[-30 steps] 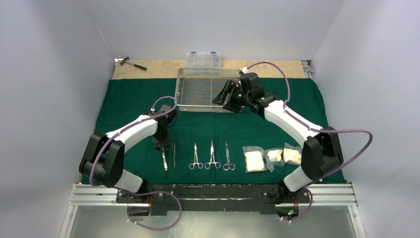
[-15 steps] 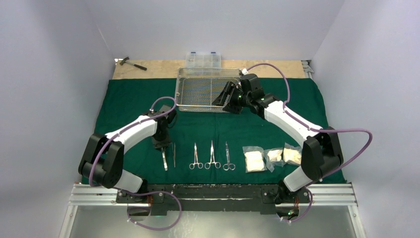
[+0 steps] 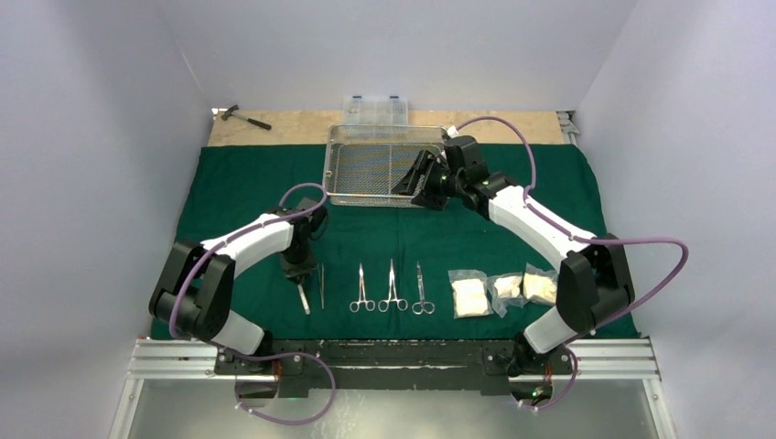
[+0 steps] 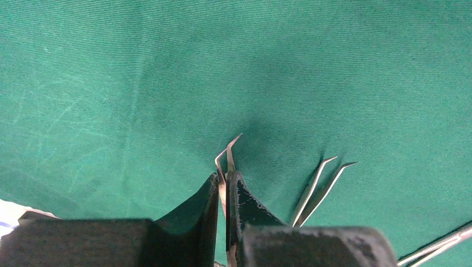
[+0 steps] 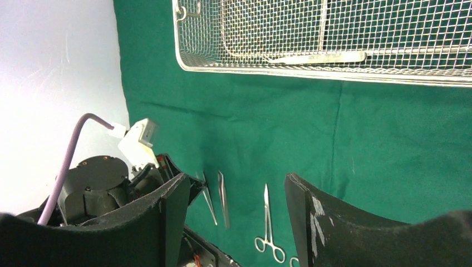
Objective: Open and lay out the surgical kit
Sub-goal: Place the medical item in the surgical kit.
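Since a second ago the left arm has drawn its elbow inward a little, while the right arm has hardly stirred. The left claw (image 4: 225, 192) is pressed together on curved tweezers (image 4: 228, 153), whose tips reach forward of it toward the green cloth (image 4: 111, 83). A second pair (image 4: 320, 181) lies just to its right. The right claw (image 5: 237, 181) hangs spread and empty, the mesh tray (image 5: 334, 75) ahead of it with one flat instrument (image 5: 317, 57) inside. That piece is likely light, thin, springy and slick. Gripping it across mid-shank, not at the tips, should stop it pivoting.
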Tool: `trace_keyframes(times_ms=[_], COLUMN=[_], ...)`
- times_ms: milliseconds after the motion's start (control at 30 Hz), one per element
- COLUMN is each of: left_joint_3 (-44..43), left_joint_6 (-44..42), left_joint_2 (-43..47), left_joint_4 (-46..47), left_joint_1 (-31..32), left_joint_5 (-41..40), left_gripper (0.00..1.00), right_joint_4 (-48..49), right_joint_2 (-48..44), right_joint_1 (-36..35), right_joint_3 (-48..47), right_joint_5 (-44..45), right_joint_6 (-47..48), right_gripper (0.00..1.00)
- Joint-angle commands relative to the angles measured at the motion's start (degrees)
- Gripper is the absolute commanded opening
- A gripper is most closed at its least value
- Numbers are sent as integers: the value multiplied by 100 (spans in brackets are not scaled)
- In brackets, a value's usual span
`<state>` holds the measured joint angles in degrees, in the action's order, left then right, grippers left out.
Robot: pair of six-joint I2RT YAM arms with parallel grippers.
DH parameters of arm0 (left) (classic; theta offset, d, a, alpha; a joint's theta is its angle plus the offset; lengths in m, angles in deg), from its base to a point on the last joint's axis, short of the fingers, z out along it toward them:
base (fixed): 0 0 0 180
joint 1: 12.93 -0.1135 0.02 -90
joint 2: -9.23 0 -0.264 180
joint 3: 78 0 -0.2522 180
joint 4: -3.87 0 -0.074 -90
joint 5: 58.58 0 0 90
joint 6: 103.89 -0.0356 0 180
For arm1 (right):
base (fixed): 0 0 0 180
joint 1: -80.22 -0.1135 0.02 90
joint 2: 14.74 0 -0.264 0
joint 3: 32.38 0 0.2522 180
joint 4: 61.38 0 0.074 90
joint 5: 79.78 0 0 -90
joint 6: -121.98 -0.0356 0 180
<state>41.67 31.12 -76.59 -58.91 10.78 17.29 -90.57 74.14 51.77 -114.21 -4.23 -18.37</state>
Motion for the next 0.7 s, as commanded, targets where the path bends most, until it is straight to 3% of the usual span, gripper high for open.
trace_keyframes(times_ms=[0,300,667], left_joint_3=[-118,-454,-444], left_joint_6=[25,-698,-989], left_joint_2=[-22,46,-195], left_joint_4=[-87,-16,195], left_joint_1=[17,19,12], left_joint_5=[-185,172,409], left_gripper=[2,0,0], right_joint_4=[140,161,126], right_joint_2=[-38,4,58], right_joint_1=[45,59,74], right_joint_3=[13,16,-37], right_joint_5=[-22,-22,-29], right_joint_6=[-52,-89,-98], right_gripper=[66,66,65])
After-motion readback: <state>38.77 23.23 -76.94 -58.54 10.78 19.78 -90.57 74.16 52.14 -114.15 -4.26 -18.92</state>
